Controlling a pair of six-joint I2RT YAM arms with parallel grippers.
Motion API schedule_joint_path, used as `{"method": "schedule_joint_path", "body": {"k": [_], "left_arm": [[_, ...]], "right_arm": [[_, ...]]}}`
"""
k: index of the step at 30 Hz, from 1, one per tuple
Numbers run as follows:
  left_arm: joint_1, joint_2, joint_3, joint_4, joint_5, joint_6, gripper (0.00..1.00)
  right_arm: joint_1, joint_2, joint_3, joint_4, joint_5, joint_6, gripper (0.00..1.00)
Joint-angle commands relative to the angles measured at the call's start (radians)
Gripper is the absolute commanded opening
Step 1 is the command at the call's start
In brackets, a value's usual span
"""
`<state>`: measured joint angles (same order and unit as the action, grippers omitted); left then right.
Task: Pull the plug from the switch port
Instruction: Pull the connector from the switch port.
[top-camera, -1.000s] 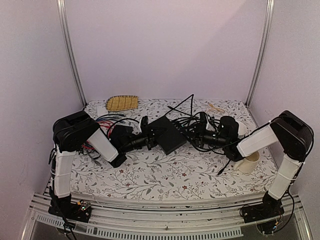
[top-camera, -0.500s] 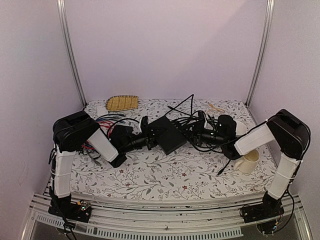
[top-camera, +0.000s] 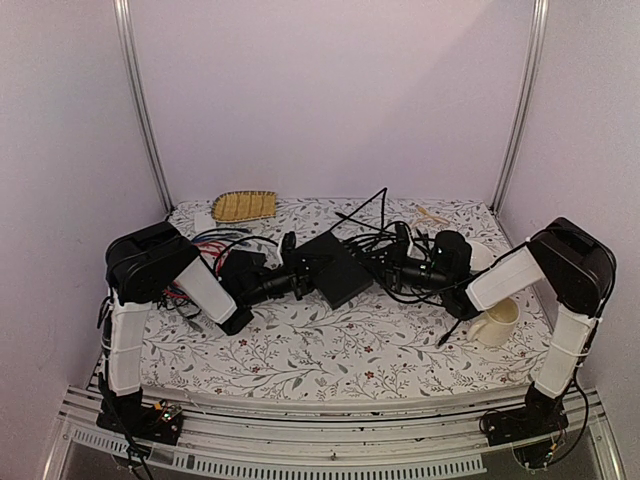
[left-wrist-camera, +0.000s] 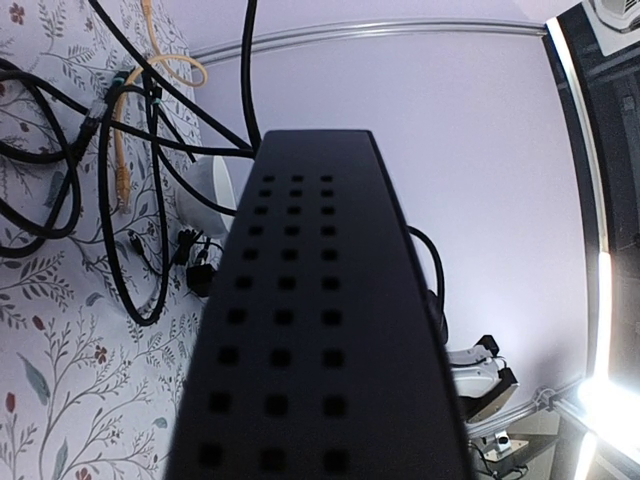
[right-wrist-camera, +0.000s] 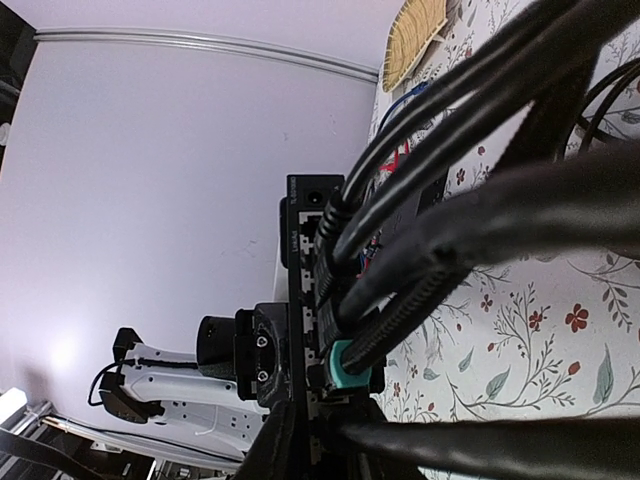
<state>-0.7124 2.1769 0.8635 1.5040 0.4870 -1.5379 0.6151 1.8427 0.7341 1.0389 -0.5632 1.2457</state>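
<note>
Closer than a second ago, the right gripper (top-camera: 392, 268) now sits among the cables (top-camera: 372, 238) at the socket side of the switch (top-camera: 335, 268). I cannot tell if it holds the teal plug (right-wrist-camera: 345, 366). Near the middle of the table (top-camera: 330, 350), the left gripper (top-camera: 298, 278) clamps the switch's left end.

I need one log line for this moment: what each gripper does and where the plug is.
left gripper: shut on switch | right gripper: among cables, grip unclear | teal plug: seated in switch

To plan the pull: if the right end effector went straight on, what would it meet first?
Likely the teal plug in the port row of the switch, with black cables crowding the line; depth is unclear.
</note>
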Motion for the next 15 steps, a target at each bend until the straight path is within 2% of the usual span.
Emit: {"method": "schedule_joint_path", "body": {"k": [1,11,15], "left_arm": [[-0.009,-0.049,0.032,0.17,0.024,0.005,0.0],[-0.005,-0.049,0.035,0.17,0.027,0.007,0.0],[-0.005,-0.046,0.036,0.17,0.027,0.006,0.0]], "right_arm": [[0.006,0.025,0.03,0.034,-0.019,0.008,0.15],[0.006,0.042,0.044,0.058,-0.034,0.031,0.09],[0.006,0.047,0.053,0.056,-0.039,0.034,0.04]]}}
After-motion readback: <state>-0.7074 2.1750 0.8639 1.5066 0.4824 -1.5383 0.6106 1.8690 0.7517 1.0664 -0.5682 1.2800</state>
